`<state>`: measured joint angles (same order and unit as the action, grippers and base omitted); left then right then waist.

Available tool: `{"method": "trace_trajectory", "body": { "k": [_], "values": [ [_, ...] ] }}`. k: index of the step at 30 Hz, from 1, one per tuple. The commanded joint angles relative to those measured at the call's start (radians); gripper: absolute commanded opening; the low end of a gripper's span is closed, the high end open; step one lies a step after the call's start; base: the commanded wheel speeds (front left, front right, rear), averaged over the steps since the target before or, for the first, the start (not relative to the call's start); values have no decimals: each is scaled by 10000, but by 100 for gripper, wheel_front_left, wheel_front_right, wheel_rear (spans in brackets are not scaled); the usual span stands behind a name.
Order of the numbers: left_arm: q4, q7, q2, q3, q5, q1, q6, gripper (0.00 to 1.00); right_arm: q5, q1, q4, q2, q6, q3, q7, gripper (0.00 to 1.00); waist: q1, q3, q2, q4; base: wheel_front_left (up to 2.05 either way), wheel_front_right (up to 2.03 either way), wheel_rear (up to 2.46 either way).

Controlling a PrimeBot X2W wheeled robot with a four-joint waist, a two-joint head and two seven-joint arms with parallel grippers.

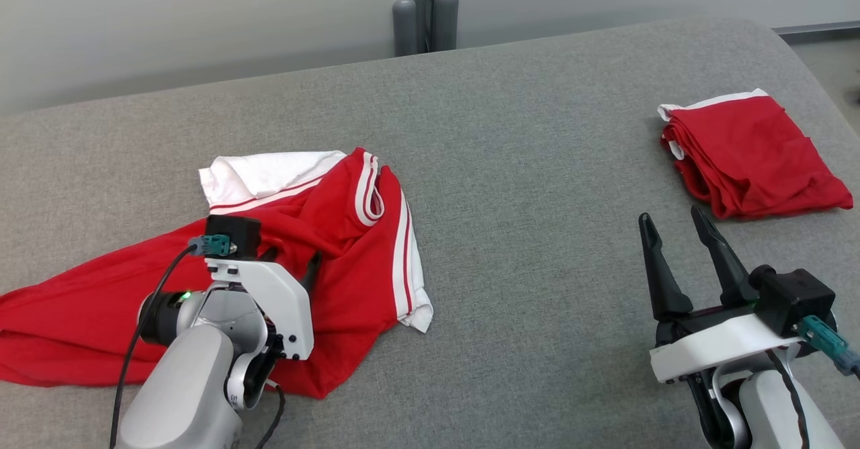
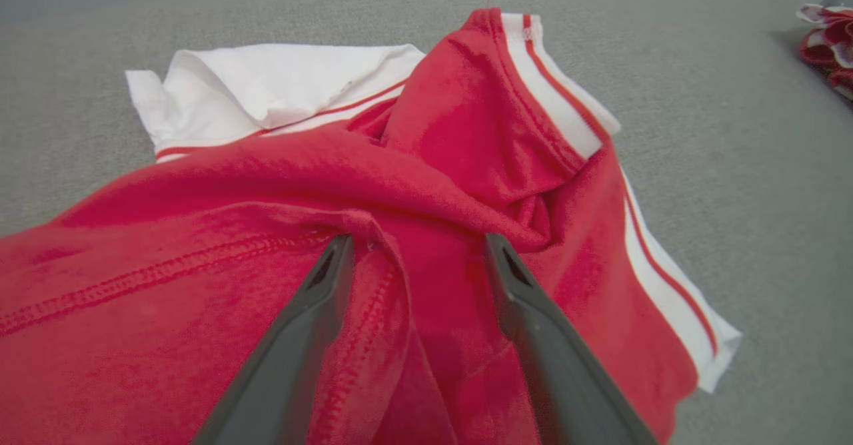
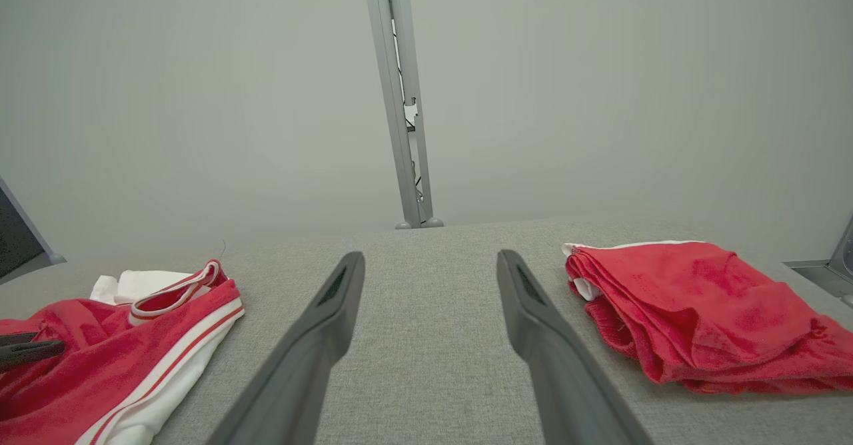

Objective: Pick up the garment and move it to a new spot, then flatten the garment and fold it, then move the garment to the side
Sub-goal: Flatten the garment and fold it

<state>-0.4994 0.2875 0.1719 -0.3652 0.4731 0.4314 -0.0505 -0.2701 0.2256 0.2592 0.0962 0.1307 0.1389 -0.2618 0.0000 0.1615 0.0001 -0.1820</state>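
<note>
The left wrist view reveals the left claw [image 2: 416,238] spread wide astride a ridge of the crumpled red white-striped garment [image 2: 466,165], lying left on the grey fabric surface [image 1: 524,167]; right claw [image 1: 672,215] wide, empty.

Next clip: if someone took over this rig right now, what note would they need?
Left gripper: open, low over the crumpled garment, fingers either side of a raised fold, not closed on it.
Right gripper: open, holding nothing, above bare table.
Things: crumpled garment on the table's left side; a second, folded garment lies at the far right.
Done: nothing yet on the crumpled one, judging by how it lies.
Left: grasp, lift and move it, flatten, fold, set it aside.
</note>
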Motion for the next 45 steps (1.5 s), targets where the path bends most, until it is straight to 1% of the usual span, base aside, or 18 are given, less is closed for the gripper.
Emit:
{"method": "trace_trajectory", "body": {
  "k": [1,2,5,11,15,19,22,25,26,27,28,31,32,33,36,39,41,45],
  "values": [
    [-298,-84,4,48,62,269,80,68,-14,83,-37,30,2,-12,-42,100,0,59,-1,-49,0,0,0],
    [-479,-106,-23,48,87,353,118,46,-13,102,-35,24,2,-12,-42,100,0,78,-1,-61,0,0,0],
    [-900,-283,-48,88,110,538,143,1,-4,119,-21,2,2,-40,-42,100,0,93,-1,-61,0,0,0],
    [-1303,-755,-105,71,186,819,328,0,35,49,9,-49,2,-108,-42,100,0,8,-1,101,0,0,0],
    [-1000,-1151,-61,145,223,780,415,0,51,-62,30,-51,2,-157,-42,100,0,-138,-1,320,0,0,0],
    [-59,-1412,209,268,245,317,287,0,76,-156,67,-47,2,-167,-42,100,0,-327,-1,578,0,0,0],
    [1331,-1309,484,466,409,-363,113,0,73,-279,32,-13,2,-287,-42,100,0,-456,-1,828,0,0,0],
    [2910,-811,1145,734,526,-1458,-190,0,85,-344,15,-11,2,-284,-42,100,0,-495,-1,1092,0,0,0],
    [3423,-593,1302,815,603,-1861,-285,0,80,-363,9,-5,2,-284,-42,100,0,-491,-1,1176,0,0,0],
    [3423,-593,1302,815,603,-1861,-285,0,80,-363,9,-5,2,-284,-42,100,0,-491,-1,1176,0,0,0],
    [3983,-369,1456,897,698,-2282,-389,0,71,-376,8,-5,2,-298,-42,100,0,-480,-1,1255,0,0,0],
    [5457,79,1989,1338,840,-3344,-866,0,61,-380,5,-3,2,-283,-42,100,0,-434,-1,1488,0,0,0],
    [6213,324,2142,1533,1005,-4023,-1112,0,52,-362,23,-10,2,-236,-42,100,0,-427,-1,1624,0,0,0],
    [6213,324,2142,1533,1005,-4023,-1112,0,52,-362,23,-10,2,-236,-42,100,0,-427,-1,1624,0,0,0],
    [6927,635,2415,1823,1161,-4739,-1380,0,40,-316,88,9,2,-184,-42,100,0,-433,-1,1766,0,0,0],
    [7246,829,2553,2027,1242,-5268,-1623,0,17,-280,152,51,2,-165,-42,100,0,-471,-1,1861,0,0,0],
    [7250,849,2742,2256,1046,-5519,-1904,0,3,-251,192,72,2,-148,-42,100,0,-502,-1,1899,0,0,0],
    [7180,730,2918,2693,845,-5941,-2393,0,-17,-279,269,112,2,-122,-42,100,0,-594,-1,1951,0,0,0]
  ]
}}
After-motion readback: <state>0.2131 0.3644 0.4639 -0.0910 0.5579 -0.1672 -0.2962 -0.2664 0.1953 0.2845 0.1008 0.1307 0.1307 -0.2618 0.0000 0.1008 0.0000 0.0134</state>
